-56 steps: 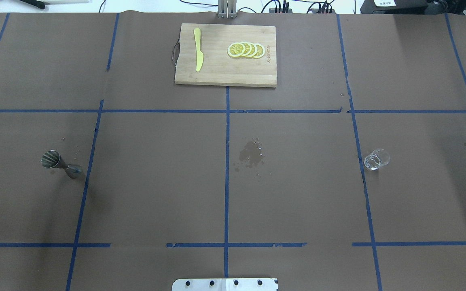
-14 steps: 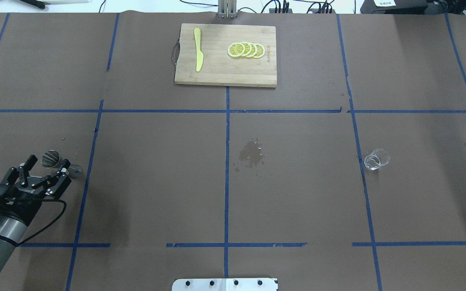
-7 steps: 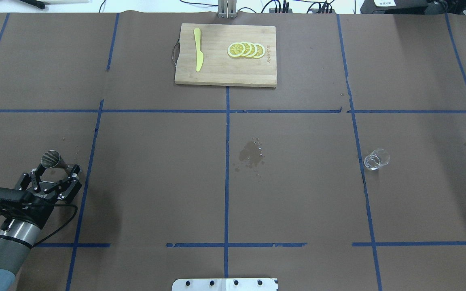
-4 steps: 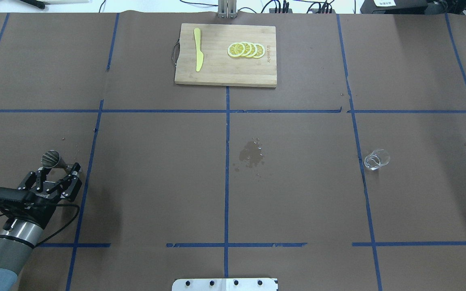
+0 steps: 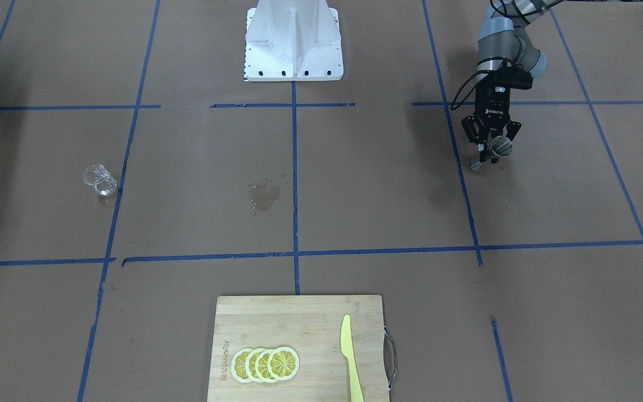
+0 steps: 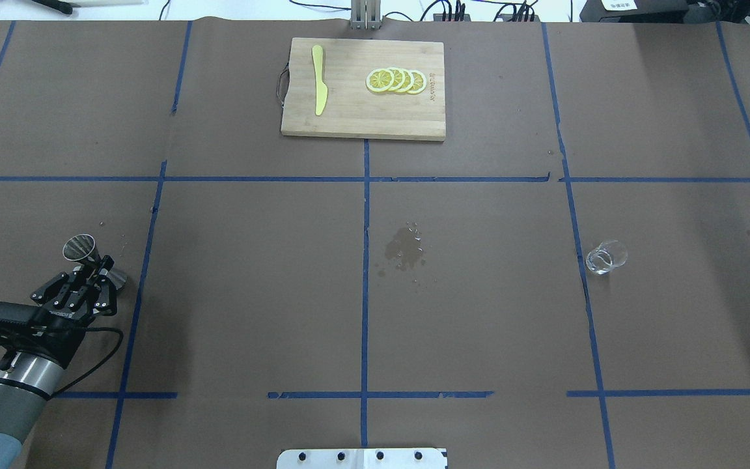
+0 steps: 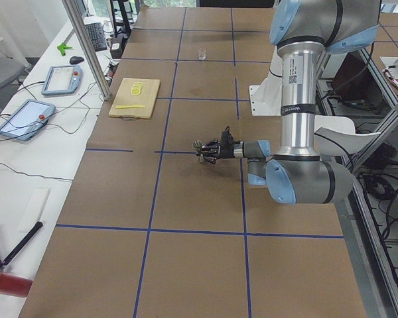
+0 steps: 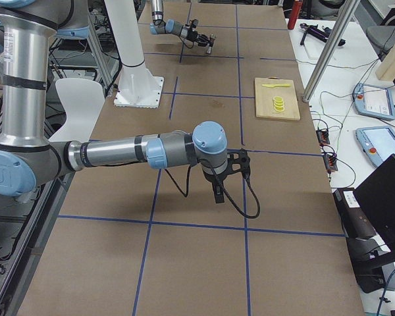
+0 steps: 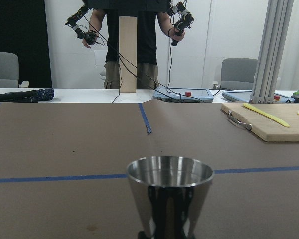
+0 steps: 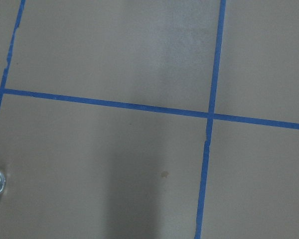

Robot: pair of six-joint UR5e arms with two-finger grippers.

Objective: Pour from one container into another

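Steel jigger [image 9: 169, 196], shiny double cone, standing upright

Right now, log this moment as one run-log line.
phase: grasp | left gripper: shut on jigger | right gripper: state unclear | glass: on table, apart | pour: not started

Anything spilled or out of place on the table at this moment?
Yes: a dark wet patch with scattered droplets stains the brown paper beside the centre tape line, between the steel jigger and the clear glass, touching neither.
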